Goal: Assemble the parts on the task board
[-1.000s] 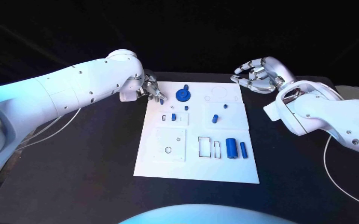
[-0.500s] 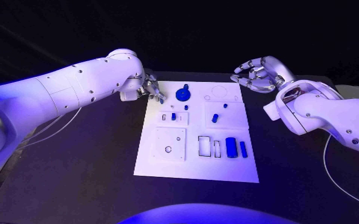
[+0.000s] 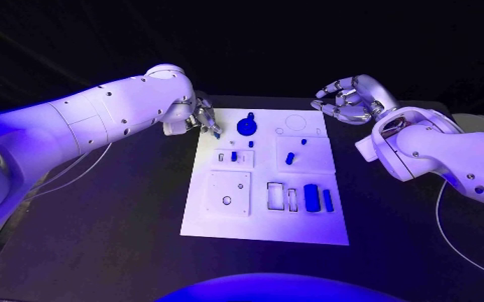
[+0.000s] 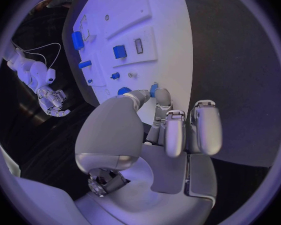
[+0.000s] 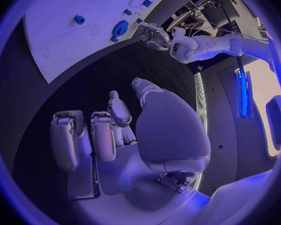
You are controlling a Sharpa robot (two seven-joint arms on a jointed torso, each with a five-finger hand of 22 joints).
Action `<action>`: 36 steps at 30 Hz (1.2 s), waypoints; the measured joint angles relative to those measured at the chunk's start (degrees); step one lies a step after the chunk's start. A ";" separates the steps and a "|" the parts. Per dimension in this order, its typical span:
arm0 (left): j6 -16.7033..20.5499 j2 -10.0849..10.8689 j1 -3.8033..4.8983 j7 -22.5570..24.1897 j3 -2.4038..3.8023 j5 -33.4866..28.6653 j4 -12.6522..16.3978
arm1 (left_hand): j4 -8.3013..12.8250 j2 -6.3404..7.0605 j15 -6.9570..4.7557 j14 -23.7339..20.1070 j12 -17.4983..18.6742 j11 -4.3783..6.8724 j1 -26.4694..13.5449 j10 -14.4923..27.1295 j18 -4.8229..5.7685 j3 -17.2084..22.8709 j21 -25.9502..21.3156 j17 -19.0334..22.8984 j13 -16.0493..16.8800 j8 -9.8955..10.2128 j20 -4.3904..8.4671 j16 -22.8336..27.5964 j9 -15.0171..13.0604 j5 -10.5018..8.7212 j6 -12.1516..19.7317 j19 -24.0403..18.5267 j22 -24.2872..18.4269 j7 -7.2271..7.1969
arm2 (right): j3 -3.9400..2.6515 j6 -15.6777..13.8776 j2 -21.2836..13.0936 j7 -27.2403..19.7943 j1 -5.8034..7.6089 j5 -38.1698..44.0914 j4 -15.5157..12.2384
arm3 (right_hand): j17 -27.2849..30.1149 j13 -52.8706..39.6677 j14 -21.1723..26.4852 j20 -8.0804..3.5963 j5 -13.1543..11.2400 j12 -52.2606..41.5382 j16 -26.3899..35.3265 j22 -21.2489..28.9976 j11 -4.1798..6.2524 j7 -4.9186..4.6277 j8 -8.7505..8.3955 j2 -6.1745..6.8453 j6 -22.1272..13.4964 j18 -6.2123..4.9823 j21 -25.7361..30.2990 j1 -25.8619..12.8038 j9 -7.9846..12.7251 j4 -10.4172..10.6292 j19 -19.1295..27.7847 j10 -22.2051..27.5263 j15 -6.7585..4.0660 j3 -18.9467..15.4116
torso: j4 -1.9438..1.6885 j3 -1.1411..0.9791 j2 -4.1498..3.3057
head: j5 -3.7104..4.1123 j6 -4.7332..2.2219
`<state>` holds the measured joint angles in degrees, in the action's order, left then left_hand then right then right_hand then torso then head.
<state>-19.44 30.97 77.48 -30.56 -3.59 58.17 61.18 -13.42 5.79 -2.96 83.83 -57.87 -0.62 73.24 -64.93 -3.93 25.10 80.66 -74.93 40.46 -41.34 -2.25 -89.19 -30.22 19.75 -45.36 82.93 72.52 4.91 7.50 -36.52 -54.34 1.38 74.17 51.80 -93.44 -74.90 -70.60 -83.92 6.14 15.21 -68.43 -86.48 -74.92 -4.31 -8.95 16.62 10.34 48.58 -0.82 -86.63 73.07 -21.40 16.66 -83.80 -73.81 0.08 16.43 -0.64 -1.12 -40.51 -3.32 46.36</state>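
The white task board (image 3: 264,225) lies in the middle of the black table. On it are a round blue disc (image 3: 246,128), several small blue pegs such as one (image 3: 289,158) near the middle, and two blue cylinders (image 3: 312,198) by the right edge. My left hand (image 3: 205,121) hovers at the board's far left corner and pinches a small blue part (image 4: 153,89) between thumb and a fingertip. My right hand (image 3: 346,102) hangs past the board's far right corner, fingers loosely bent and apart, holding nothing. In the right wrist view, my right hand (image 5: 109,130) is bare.
Rectangular recesses (image 3: 275,196) and a square plate (image 3: 228,193) mark the board's near half. A thin white cable (image 3: 75,173) lies on the table to the left. Dark table surrounds the board.
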 measured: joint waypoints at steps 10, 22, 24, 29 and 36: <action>-0.03 -0.01 -0.01 0.01 -0.06 -0.46 -0.30 | 0.12 0.12 -0.21 0.21 -0.22 0.10 2.62 -0.52 0.00 3.68 0.00 0.01 0.05 -0.37 0.00 0.00 -0.01 0.19 0.55 0.00 0.29 0.30 | 0.00 0.03 -0.05 0.00 0.00 0.00 -0.06 | -0.04 -0.05 0.00 0.00 0.00 0.00 0.00 0.01 0.00 0.00 0.00 0.00 0.00 0.00 0.00 0.00 0.00 0.00 0.00 0.00 0.00 0.00 | -0.01 0.01 0.04 | 0.07 -0.03; 2.26 1.78 -0.14 0.38 -0.31 -3.11 1.60 | 0.10 4.35 -0.21 0.21 -2.72 0.68 -1.67 -4.24 0.00 10.95 0.94 0.01 2.33 -1.91 0.20 0.00 -1.56 1.96 -1.62 0.20 1.50 -0.14 | 0.00 0.05 -0.08 0.00 0.00 0.00 -0.09 | -0.04 -0.04 0.00 0.00 0.00 0.00 0.00 0.01 0.00 0.00 0.00 0.00 0.00 0.00 0.00 0.00 0.00 0.00 0.00 0.00 0.00 0.00 | -0.04 -0.03 0.11 | -0.34 -0.19; 3.14 2.93 -0.15 0.49 -0.29 -4.27 3.08 | -0.14 4.79 -0.42 0.01 -3.24 0.80 -2.58 -4.98 0.00 11.23 0.94 0.01 3.04 -2.06 0.41 0.00 -1.61 2.97 -2.20 0.42 1.77 -0.31 | 0.00 0.05 -0.09 0.00 0.00 0.00 -0.10 | -0.03 -0.04 0.00 -0.02 0.09 0.00 0.00 0.01 0.00 0.00 0.00 0.00 0.00 0.00 0.00 0.00 0.00 0.00 -0.02 0.00 0.00 0.00 | -0.07 -0.04 0.12 | -0.46 -0.19; 5.39 6.31 -0.15 0.77 -0.17 -6.91 8.02 | 1.98 5.91 -0.74 0.09 -4.47 1.20 -4.28 -6.59 0.00 13.37 1.42 0.01 4.88 -2.06 0.72 -0.13 -1.62 6.74 -3.05 0.71 2.43 -0.54 | 0.00 0.04 -0.19 -0.01 0.00 0.00 -0.11 | -0.03 -0.04 0.00 -0.21 0.23 0.00 0.00 0.01 0.00 0.00 0.00 0.00 0.00 0.00 0.00 0.00 0.00 0.00 -0.21 0.00 0.00 0.00 | -0.12 -0.04 0.16 | -0.64 -0.21; 8.40 9.93 -0.15 1.12 -0.12 -9.11 14.35 | 1.99 6.14 -1.04 0.20 -5.04 1.44 -4.96 -7.39 0.00 13.37 1.70 0.01 5.90 -2.27 0.71 -0.23 -1.78 8.40 -3.44 0.72 2.45 -0.74 | 0.00 0.04 -0.29 -0.01 0.00 0.00 -0.07 | -0.03 -0.03 0.00 -0.21 0.22 0.00 0.00 -0.02 0.00 0.00 0.00 0.00 0.00 0.00 0.00 0.00 0.00 0.00 -0.21 0.00 0.00 0.00 | -0.18 -0.04 0.19 | -0.75 -0.23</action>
<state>-11.04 40.90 77.33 -29.44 -3.72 49.06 75.53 -11.43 11.93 -3.99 84.03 -62.91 0.81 68.28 -72.32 -3.93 38.47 82.36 -74.91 46.36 -43.61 -1.54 -89.42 -32.00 28.14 -48.80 83.64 74.96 4.17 7.50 -36.49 -54.63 1.37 74.16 51.80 -93.51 -74.93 -70.64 -83.92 5.94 15.43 -68.43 -86.48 -74.94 -4.31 -8.95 16.61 10.34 48.58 -0.82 -86.63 73.07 -21.40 16.66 -84.01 -73.81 0.08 16.43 -0.82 -1.16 -40.33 -4.07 46.14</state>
